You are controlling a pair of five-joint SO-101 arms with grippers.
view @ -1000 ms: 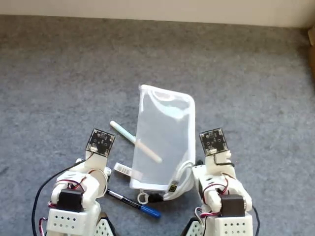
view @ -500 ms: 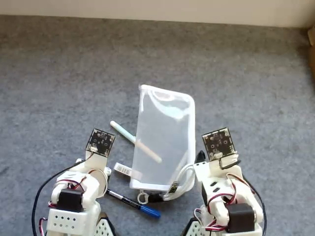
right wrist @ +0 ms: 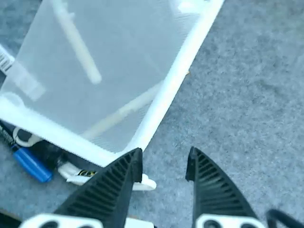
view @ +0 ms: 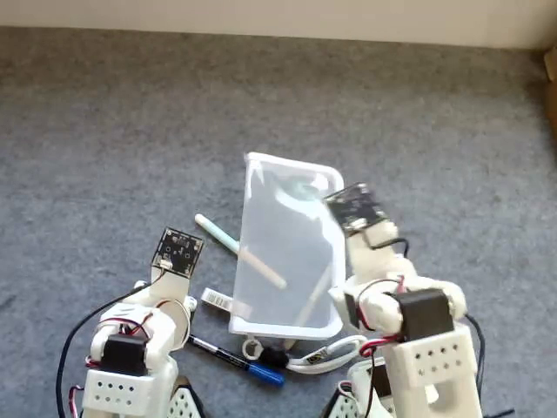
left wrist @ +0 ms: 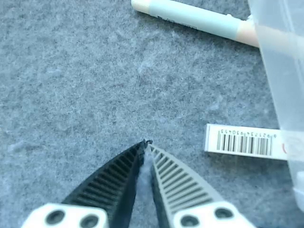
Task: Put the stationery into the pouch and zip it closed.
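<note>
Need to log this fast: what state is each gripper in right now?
Left gripper: closed, empty.
Right gripper: open, empty, beside the pouch.

On my remote feed: a grey, carpet-like counter (view: pixel 104 131) meets a pale wall strip (view: pixel 261 13) at its far edge, brown wood (view: pixel 552 78) at right.

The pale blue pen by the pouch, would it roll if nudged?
Likely yes: the pale blue pen looks round and smooth. The fuzzy carpet would probably slow it, and its end meeting the pouch might make it pivot instead.
</note>
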